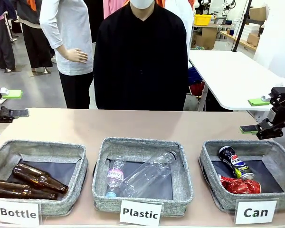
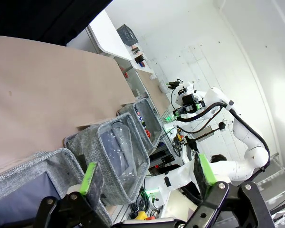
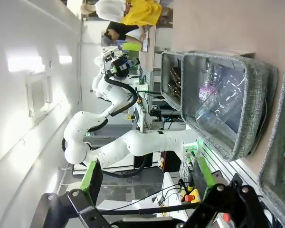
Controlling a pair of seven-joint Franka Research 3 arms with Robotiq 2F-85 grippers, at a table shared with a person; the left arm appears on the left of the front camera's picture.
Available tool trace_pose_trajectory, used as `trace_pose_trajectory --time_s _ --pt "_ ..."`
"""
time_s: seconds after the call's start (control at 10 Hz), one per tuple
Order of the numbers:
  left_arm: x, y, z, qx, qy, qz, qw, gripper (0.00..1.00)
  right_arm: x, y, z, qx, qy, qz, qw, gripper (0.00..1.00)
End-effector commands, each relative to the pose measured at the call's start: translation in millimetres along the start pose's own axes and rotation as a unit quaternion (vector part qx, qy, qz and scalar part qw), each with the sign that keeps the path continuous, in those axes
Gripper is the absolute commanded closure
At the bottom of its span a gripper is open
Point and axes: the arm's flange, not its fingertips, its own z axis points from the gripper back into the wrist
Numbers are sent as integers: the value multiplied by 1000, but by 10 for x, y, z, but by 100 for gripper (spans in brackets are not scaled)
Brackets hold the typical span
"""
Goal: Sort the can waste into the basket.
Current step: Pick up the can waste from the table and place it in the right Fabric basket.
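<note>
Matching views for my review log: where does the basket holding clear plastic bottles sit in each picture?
Front view: plastic-bottle basket at bottom centre, behind the "Plastic" card.
Left wrist view: lower middle, between neighbouring baskets.
Right wrist view: right of centre.
Shared landmark: the tan tabletop.

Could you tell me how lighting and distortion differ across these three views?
Front view: even light, sharp, a glint on the crushed red can. Left wrist view: tilted, wall washed bright. Right wrist view: rolled sideways, glare patches on the wall, plastic bottles clear.
</note>
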Motion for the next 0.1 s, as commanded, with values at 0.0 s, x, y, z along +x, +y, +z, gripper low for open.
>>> trace_pose_trajectory --time_s 0.0 --pt "10 -34 0 0 -4 4 1000 0 6 18 18 -1 5 11 1000 0"
